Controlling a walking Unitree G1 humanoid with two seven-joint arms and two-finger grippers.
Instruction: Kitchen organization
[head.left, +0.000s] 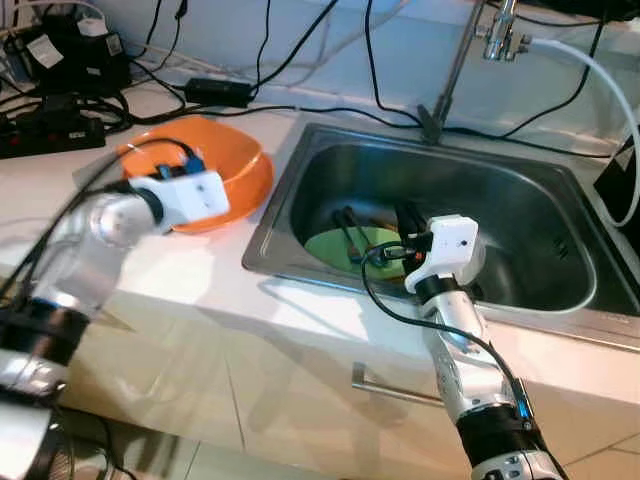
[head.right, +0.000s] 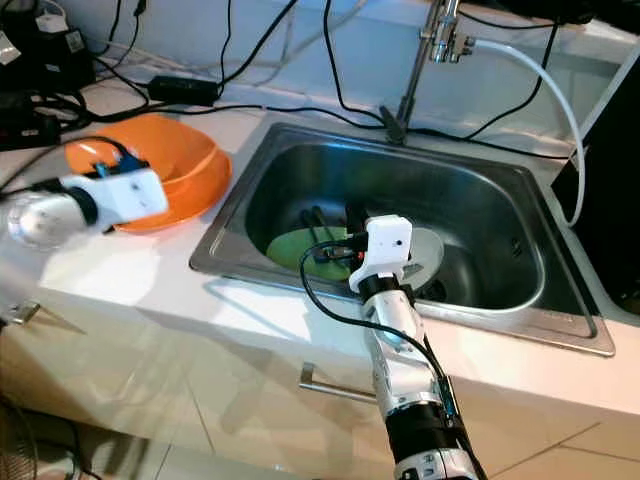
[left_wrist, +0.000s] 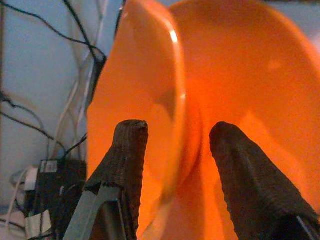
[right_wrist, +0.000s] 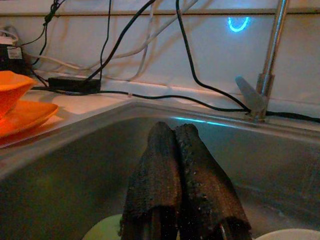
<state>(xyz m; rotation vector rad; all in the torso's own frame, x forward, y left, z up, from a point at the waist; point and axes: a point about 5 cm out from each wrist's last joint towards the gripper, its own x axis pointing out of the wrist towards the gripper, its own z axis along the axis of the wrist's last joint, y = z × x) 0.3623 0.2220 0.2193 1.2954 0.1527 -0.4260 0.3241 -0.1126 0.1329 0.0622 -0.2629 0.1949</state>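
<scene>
One orange bowl (head.left: 225, 160) sits on the white counter (head.left: 150, 270) beside the steel sink (head.left: 560, 180), tilted, apparently on one orange plate (right_wrist: 20, 117). The left gripper (left_wrist: 175, 170) straddles the bowl's rim, fingers apart, one inside and one outside. In the sink lie one green plate (head.right: 295, 245) and one grey plate (head.right: 425, 250); two utensil-like dark shapes cross the green one. The right gripper (right_wrist: 180, 180) hangs above, fingers pressed together. One faucet (right_wrist: 270, 60) rises behind.

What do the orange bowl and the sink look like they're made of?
The orange bowl looks like glossy plastic: saturated colour, a thin rim that glows through in the left wrist view, a small bright highlight. The sink looks like brushed stainless steel: grey, with soft, smeared reflections. Both are judged by look alone.
</scene>
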